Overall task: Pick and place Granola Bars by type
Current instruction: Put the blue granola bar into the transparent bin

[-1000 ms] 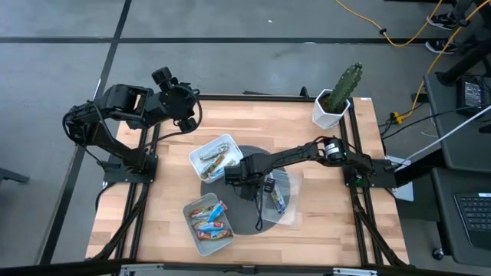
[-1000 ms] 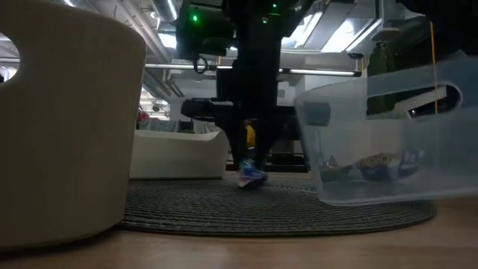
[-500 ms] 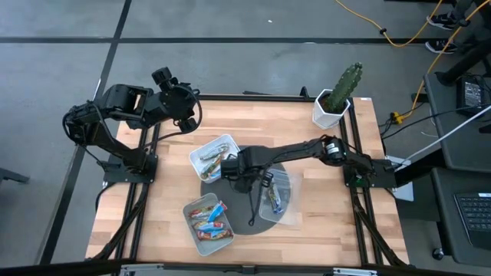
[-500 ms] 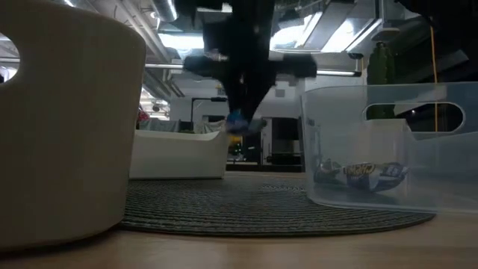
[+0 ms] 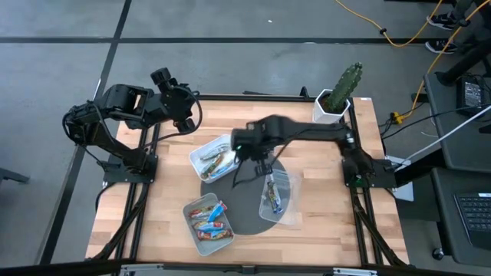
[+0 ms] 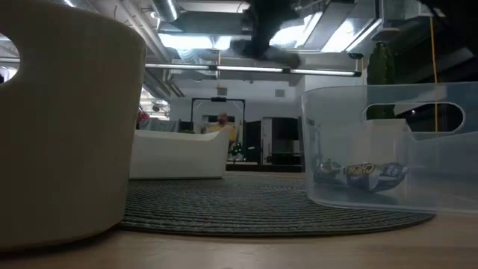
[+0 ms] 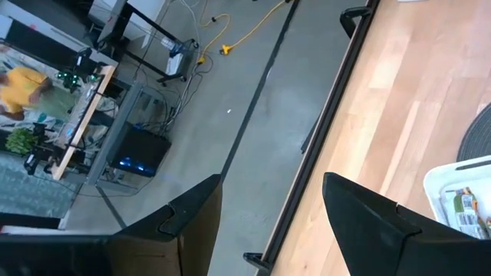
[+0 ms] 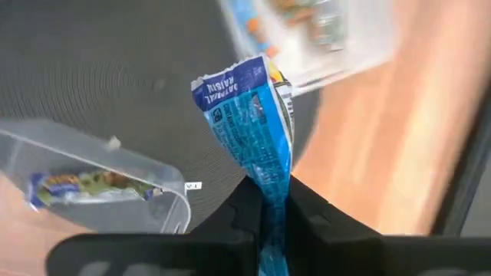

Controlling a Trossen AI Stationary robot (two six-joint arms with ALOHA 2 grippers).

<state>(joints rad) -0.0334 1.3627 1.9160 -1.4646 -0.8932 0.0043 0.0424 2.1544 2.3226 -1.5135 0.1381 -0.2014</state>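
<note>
The pale wooden slatted tabletop (image 5: 322, 176) looks smooth and matt. The round dark grey woven mat (image 6: 261, 202) is ribbed and rough. The clear plastic tub (image 6: 388, 149) is glossy; the shiny blue foil-wrapped bar (image 8: 257, 130) is crinkled.

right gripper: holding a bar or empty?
Holding. In the right wrist view the right gripper is shut on a blue-wrapped granola bar, which sticks out past the fingers above the round dark mat.
</note>
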